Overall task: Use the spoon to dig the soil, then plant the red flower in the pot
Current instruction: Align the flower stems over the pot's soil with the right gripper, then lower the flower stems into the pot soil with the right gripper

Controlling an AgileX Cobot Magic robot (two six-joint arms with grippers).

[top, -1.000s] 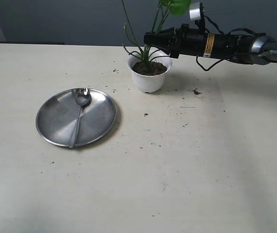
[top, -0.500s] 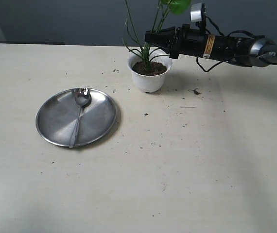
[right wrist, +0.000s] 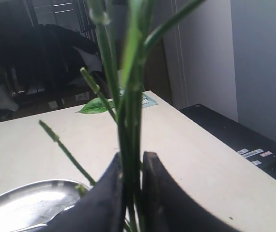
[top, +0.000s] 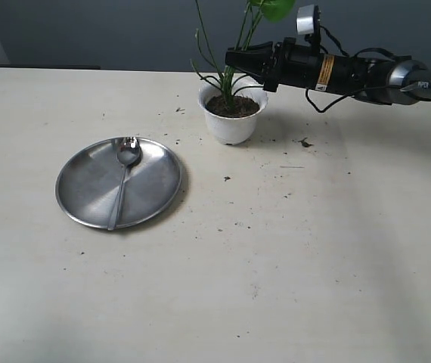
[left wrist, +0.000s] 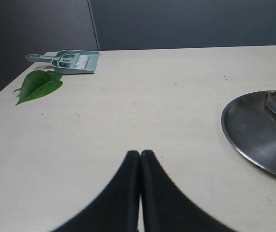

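The white pot (top: 231,121) stands at the table's back, with dark soil (top: 234,107) inside. The red flower's green stems (top: 234,45) rise out of the soil, and a green leaf (top: 276,9) shows at the top edge; the red petals are out of view. My right gripper (top: 231,60) reaches in from the right and is shut on the stems (right wrist: 130,96) just above the pot, its fingertips (right wrist: 150,159) pressing both sides. The spoon (top: 122,181) lies on the steel plate (top: 87,189). My left gripper (left wrist: 140,154) is shut and empty over bare table, left of the plate (left wrist: 254,135).
Dark soil crumbs (top: 304,142) lie scattered on the table around and right of the pot. A green dustpan with brush (left wrist: 70,60) and a loose green leaf (left wrist: 38,84) sit at a far table corner. The table's back edge runs just behind the pot.
My right gripper shifted slightly with the stems in it, then held still. The spoon, plate and pot have not moved.
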